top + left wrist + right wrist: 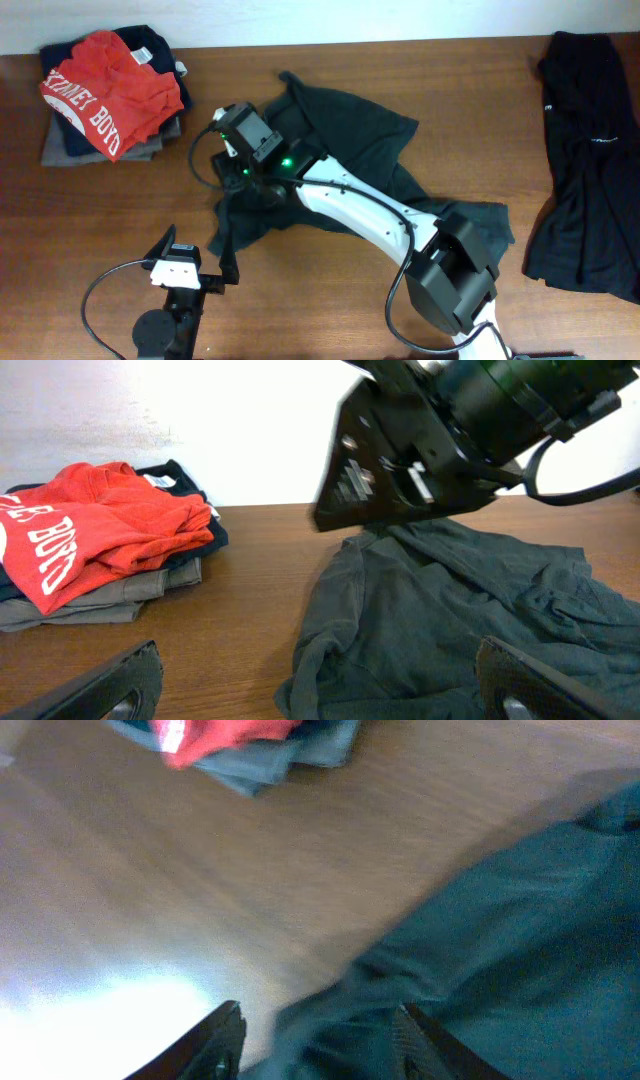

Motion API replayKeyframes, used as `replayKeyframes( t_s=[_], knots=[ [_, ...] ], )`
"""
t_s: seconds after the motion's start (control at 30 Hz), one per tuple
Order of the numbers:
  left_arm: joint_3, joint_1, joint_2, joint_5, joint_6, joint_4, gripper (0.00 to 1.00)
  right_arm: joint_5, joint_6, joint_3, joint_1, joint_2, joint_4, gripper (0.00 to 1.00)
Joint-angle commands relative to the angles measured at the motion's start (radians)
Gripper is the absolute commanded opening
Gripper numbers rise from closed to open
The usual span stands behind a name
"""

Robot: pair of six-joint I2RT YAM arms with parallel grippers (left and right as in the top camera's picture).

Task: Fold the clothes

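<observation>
You're working on a brown wooden bench set against a plain white wall. Your right end effector reaches across the middle of the bench. Its two fingers stand apart over the left edge of a crumpled dark grey-green cloth T-shirt. The cloth lies well below them, with none in the gap. Your left end effector is raised at the near edge, spread wide and holding nothing, just beside the shirt's near-left tail.

Expect that shirt to be light and limp, so it will bunch rather than slide flat. Take it by a hem, shoulder seam or corner, not by a loose mound. It lies twisted, so it likely needs flattening before any fold.

Further out, a red T-shirt with white lettering tops a stack of dark blue and grey folded garments at the far left corner. A long black garment lies unfolded at the right end. No basket, bin or other container shows, and everything rests straight on the wood.
</observation>
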Motion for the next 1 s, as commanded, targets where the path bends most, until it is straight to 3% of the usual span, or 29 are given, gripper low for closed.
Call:
replayKeyframes(
  t_s=[0.0, 0.3, 0.43, 0.5, 0.97],
  knots=[
    [-0.003, 0.006, -0.005, 0.01, 0.013, -0.003, 0.99, 0.221, -0.048, 0.022, -0.091, -0.072, -0.041, 0.54],
    [-0.003, 0.006, -0.005, 0.01, 0.013, -0.003, 0.99, 0.257, -0.045, 0.021, -0.427, 0.004, -0.165, 0.54],
    [-0.003, 0.006, -0.005, 0.01, 0.013, -0.003, 0.99, 0.115, 0.014, 0.021, -0.589, 0.052, -0.179, 0.09],
    [-0.003, 0.006, -0.005, 0.01, 0.013, -0.003, 0.99, -0.014, 0.013, 0.021, -0.638, 0.076, -0.174, 0.04],
    [-0.003, 0.006, -0.005, 0.01, 0.013, -0.003, 0.99, -0.059, 0.037, 0.019, -0.659, 0.207, -0.218, 0.04]
  ],
)
